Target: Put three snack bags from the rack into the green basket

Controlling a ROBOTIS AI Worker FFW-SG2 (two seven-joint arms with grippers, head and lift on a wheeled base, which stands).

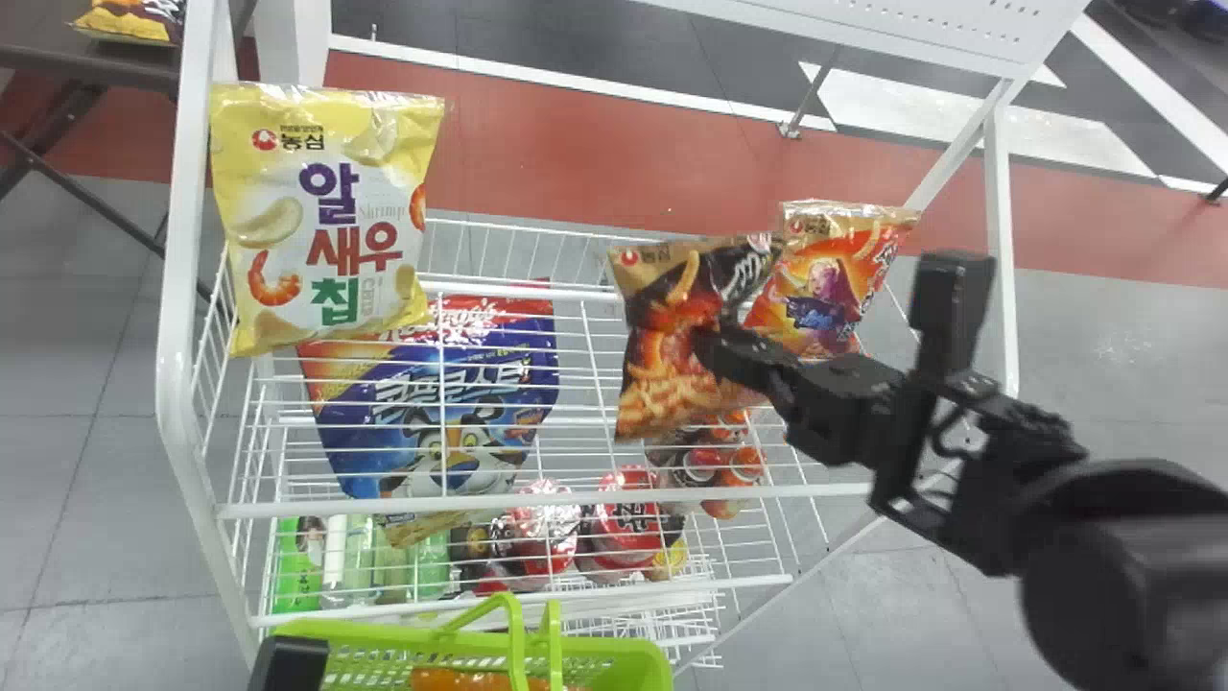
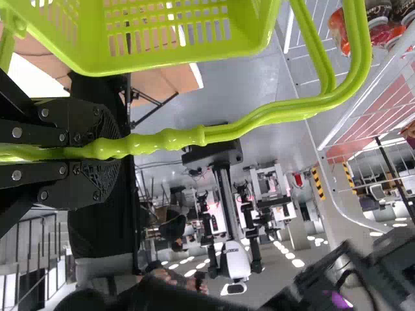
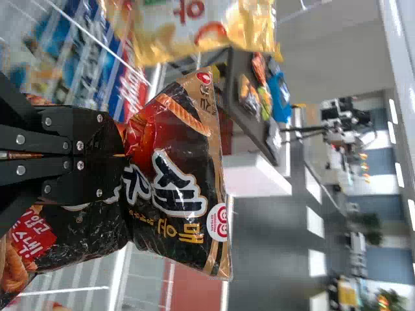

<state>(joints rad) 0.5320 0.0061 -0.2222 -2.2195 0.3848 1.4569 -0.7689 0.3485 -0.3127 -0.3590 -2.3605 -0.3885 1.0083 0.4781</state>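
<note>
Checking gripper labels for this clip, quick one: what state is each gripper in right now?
Left gripper: closed on the handle of the green basket.
Right gripper: closed on the black snack bag.

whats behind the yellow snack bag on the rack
Part of the blue bag and part of the rack; whatever else the yellow bag covers can't be seen.

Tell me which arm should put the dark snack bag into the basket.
Right, I'd judge: the right gripper holds the dark snack bag over the rack. The left gripper grips the handle of the green basket.
</note>
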